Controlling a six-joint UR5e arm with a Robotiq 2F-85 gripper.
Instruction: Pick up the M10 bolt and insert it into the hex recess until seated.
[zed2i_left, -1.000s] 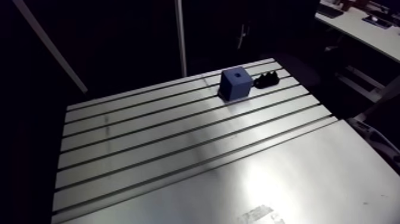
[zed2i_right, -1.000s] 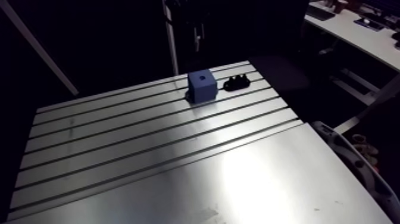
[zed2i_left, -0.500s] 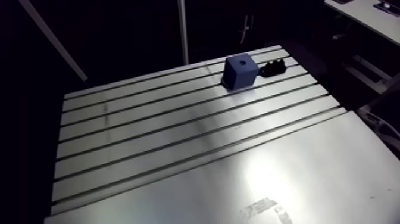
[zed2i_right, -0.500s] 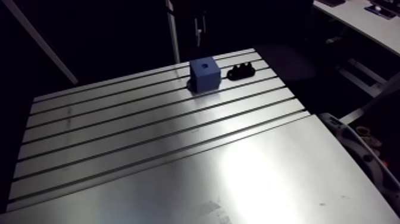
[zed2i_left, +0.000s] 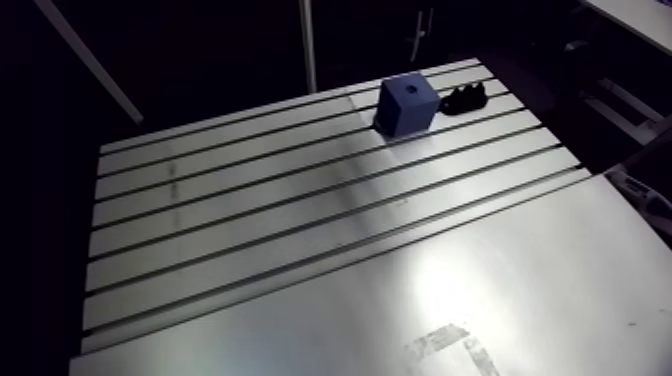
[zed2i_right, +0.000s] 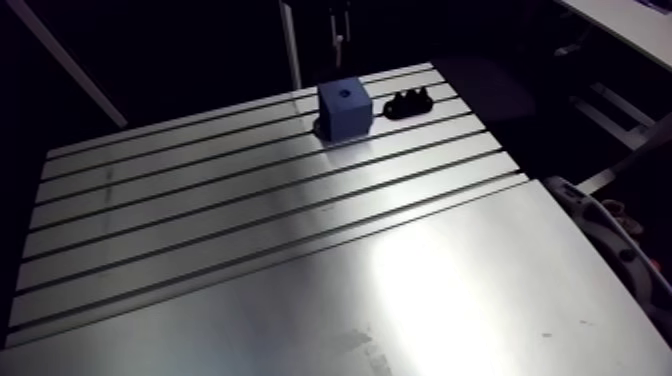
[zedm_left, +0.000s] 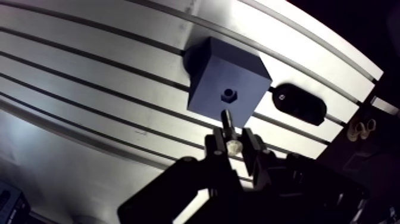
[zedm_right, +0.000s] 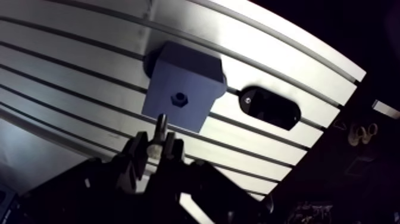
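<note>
A dark blue block (zedm_left: 221, 71) stands near the far edge of the slotted table (zed2i_left: 300, 230); the arm view shows the block (zed2i_left: 407, 103) too. Its top face has a small hex recess (zedm_left: 228, 93). In the wrist view my gripper (zedm_left: 233, 146) is shut on the M10 bolt (zedm_left: 227, 121), which it holds by the head. The shank points at the block. The shank's tip lies just short of the recess and a little to one side, clear of the block. The gripper shows faintly in the arm view.
A black oblong holder (zedm_left: 300, 102) lies on the table right beside the block, on the side toward the table's corner; the arm view shows the holder (zed2i_left: 465, 97) too. The near half of the table is smooth plate with a patch of tape residue (zed2i_left: 445, 345).
The whole arm view has shifted, so the camera has moved with the arm. The block and the holder keep their places on the table.
</note>
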